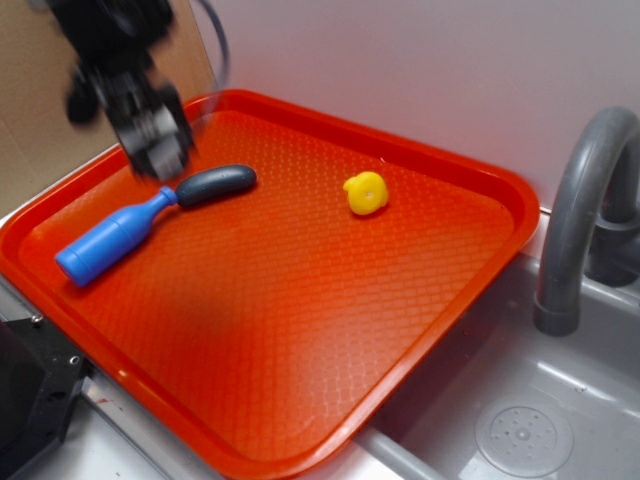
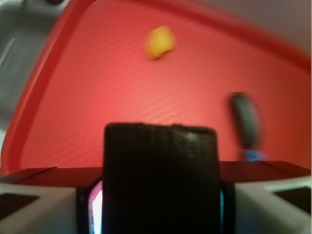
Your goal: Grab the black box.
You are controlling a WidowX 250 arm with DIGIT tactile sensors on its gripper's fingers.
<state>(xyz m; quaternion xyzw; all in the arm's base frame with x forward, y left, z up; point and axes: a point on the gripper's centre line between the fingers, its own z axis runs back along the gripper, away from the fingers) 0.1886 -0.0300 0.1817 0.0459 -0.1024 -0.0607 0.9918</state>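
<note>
The gripper [image 1: 155,135] hangs over the red tray's [image 1: 480,270] ten o'clock corner, clamped around the black box [image 2: 161,175].

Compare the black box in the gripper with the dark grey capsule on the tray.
The black box is broad and squarish; the dark grey capsule is a slim rounded oblong. The box sits clamped in the gripper, above the red tray; the capsule lies flat on it, at the blue bottle's neck. Both are dark and matte.

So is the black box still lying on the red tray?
No, the wrist view shows the black box clamped between the gripper's fingers above the red tray.
</note>
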